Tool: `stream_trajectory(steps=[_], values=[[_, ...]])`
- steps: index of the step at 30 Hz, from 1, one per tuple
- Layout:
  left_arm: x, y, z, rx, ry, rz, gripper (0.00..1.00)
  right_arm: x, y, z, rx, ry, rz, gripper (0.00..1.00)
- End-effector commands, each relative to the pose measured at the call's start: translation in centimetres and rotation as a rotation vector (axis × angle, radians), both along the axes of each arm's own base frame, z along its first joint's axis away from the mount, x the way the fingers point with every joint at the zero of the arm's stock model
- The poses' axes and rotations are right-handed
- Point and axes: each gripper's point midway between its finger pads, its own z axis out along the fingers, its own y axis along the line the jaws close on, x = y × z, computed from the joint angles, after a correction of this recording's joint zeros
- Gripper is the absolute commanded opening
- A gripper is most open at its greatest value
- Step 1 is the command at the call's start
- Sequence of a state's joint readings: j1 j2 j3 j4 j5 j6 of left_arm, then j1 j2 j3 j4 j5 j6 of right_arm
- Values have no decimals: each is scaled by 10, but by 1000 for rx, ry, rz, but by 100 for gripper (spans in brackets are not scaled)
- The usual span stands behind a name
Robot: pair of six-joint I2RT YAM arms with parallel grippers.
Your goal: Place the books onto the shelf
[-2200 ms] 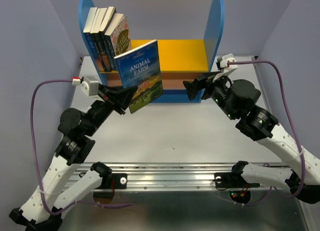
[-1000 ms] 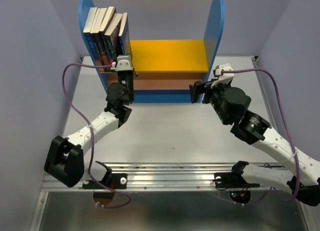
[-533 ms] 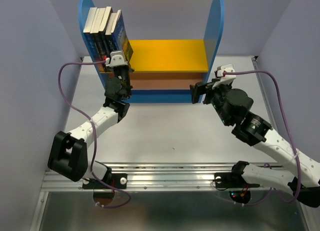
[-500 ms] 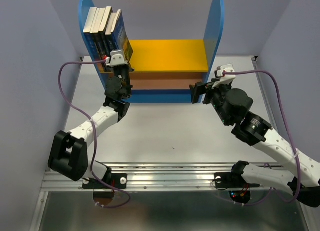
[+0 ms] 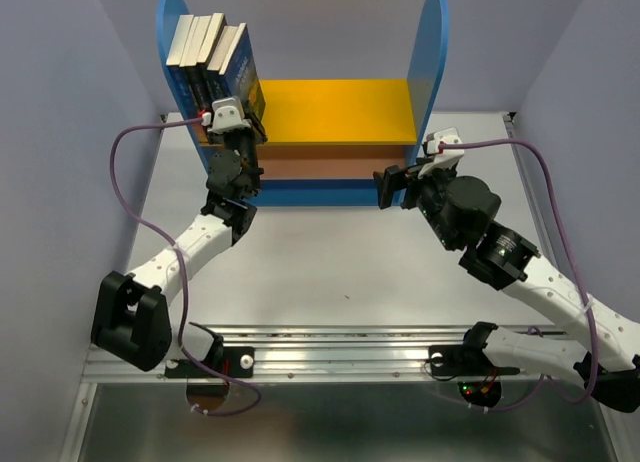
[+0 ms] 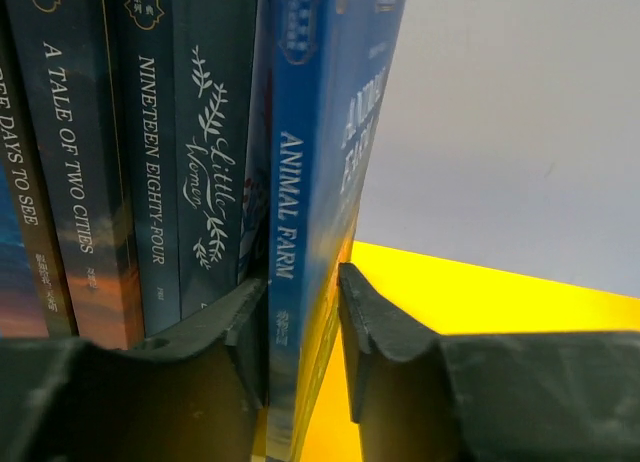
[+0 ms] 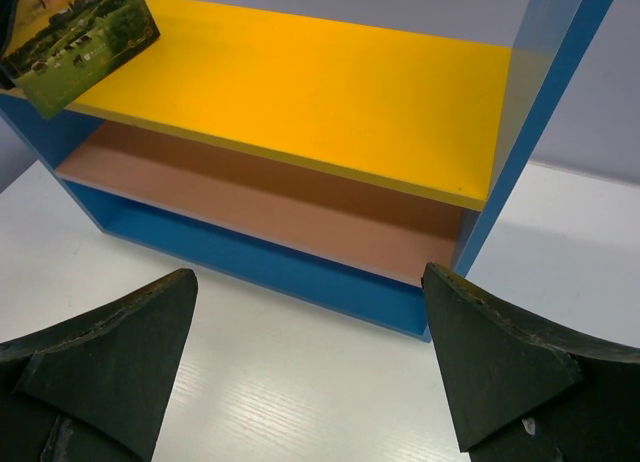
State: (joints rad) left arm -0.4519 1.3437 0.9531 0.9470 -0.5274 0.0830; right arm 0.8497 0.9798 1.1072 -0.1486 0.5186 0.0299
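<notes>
Several books [image 5: 215, 57] stand upright in a row against the left blue panel of the shelf [image 5: 335, 107], on its yellow upper board. The rightmost is a blue Animal Farm [image 6: 290, 212], next to Little Women [image 6: 205, 182] and Nineteen Eighty-Four [image 6: 152, 152]. My left gripper [image 6: 303, 322] straddles the bottom of Animal Farm's spine, its jaws slackened, with a thin gap showing on each side. Its place at the shelf's left end also shows from above, left gripper [image 5: 245, 132]. My right gripper [image 5: 392, 185] hovers wide open and empty before the shelf's lower right.
The yellow board [image 7: 300, 82] right of the books is bare, as is the brown lower board [image 7: 280, 202]. The right blue panel [image 7: 540, 112] rises close to my right gripper [image 7: 310, 362]. White tabletop [image 5: 350, 252] lies before the shelf.
My left gripper carried Animal Farm to the shelf and stood it against the row. In the last half second its jaws have loosened on the spine. The right arm barely shifted.
</notes>
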Motion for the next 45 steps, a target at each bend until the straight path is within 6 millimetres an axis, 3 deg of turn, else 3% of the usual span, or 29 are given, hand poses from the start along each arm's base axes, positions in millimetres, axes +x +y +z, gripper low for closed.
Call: stream_trajectory(steps=[1,8,12,20,22,23,24,25,28,33,36,38,42,43,45], values=[[-13,22,15,-58,-26,69,47,-1,1,12,36,-38,9,100],[-15,17,19,-61,4,33,48,-2,-1,12,38,-42,8,100],[-23,18,19,-79,5,16,65,-5,-1,16,50,-47,23,100],[-38,31,28,-148,-13,44,70,-9,-2,19,65,-63,40,100],[-37,45,30,-184,13,132,61,-10,-1,18,68,-60,48,100],[-32,46,25,-182,37,155,50,-11,1,18,69,-58,60,100],[-30,48,25,-199,52,173,34,-12,3,18,70,-59,68,100],[-26,48,24,-200,87,191,9,-13,6,18,70,-60,85,100],[-20,44,25,-200,103,181,0,-13,10,17,65,-56,101,100],[-16,39,19,-231,125,162,0,-11,13,13,54,-47,108,100],[-17,52,10,-245,143,251,0,-9,13,11,43,-46,101,100],[-17,61,4,-210,169,317,6,-10,13,11,43,-46,104,100],[-4,56,-8,-143,226,289,15,-9,15,9,39,-44,112,100],[-2,53,-9,-141,234,270,27,-9,16,8,36,-42,114,100],[-2,48,-10,-159,233,239,32,-8,16,7,30,-41,112,100]])
